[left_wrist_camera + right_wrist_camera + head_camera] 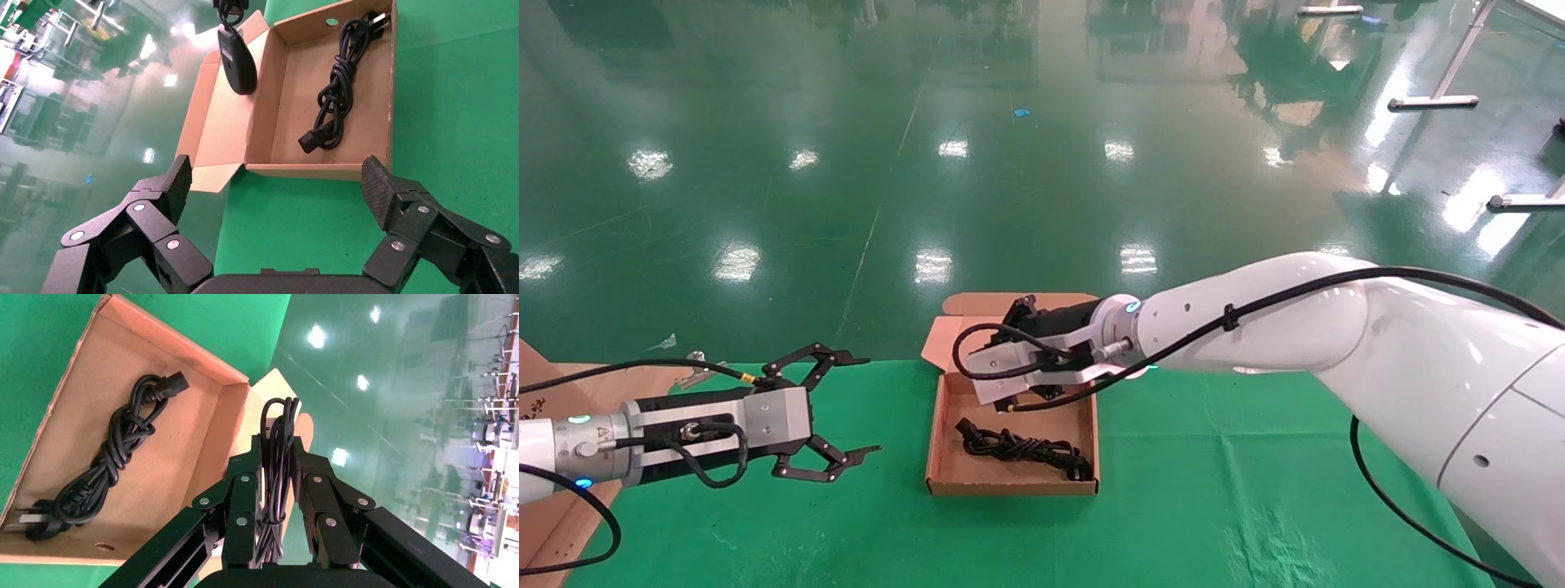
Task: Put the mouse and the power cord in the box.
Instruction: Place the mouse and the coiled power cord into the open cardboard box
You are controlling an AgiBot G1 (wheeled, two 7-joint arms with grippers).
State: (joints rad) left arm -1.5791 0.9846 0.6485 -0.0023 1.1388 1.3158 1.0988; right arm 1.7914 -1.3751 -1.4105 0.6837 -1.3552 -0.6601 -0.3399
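The right gripper reaches across the box's far edge, clamped on the mouse's bundled cable, the mouse dangling below. The power cord lies inside the box. The left gripper hovers spread wide beside it.

A large industrial hall or robotics test floor is indicated. A glossy green-painted floor is seen stretching far back, with rows of ceiling lights mirrored in it. White metal stand feet are placed on it at the far right. A green cloth-covered surface is set in front.
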